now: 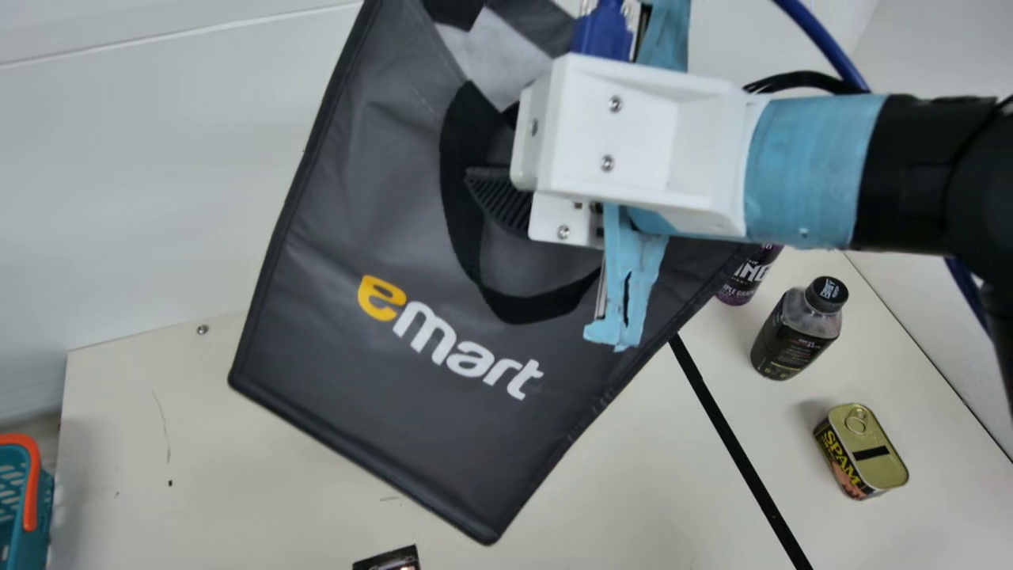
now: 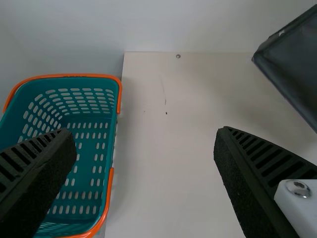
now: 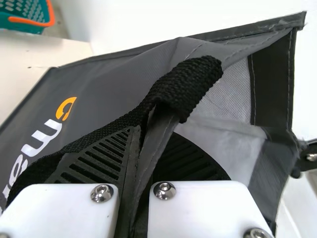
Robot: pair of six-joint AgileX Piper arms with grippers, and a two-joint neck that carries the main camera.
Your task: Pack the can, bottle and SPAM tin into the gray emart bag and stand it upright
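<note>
Main view, nearest the camera: the right arm (image 1: pixel 815 170) enters at the right edge, and its gripper (image 1: pixel 479 178) sits above the centre of the frame. Its fingers are pressed together, pinching the edge of the bag (image 1: pixel 316 277) next to a black handle (image 1: pixel 546 310). The right wrist view shows the bag's fabric running between the two ribbed fingers, with the handle looping across them. The left gripper (image 2: pixel 144 139), in the left wrist view, is spread wide, with nothing between its fingers.

The bag spans the middle of the main view from the top edge to the lower centre. It is tilted, with its lettered panel toward the camera and its lowest corner at lower centre. Whether it touches the table (image 1: pixel 198 451) cannot be told.

On the table, at the bottom edge left of centre, is a small dark item (image 1: pixel 388 560), cut off by the frame and not identifiable. The teal basket (image 1: pixel 16 507), with orange handles, is at lower left. The tin (image 1: pixel 874 459) is at lower right, gold ring-pull lid facing up. The bottle (image 1: pixel 791 340) stands right of centre, black cap up. The can (image 1: pixel 740 293) is just beyond it, partly hidden by the bag's edge. All three are outside the bag. The pale wall (image 1: pixel 142 174) fills the upper left
</note>
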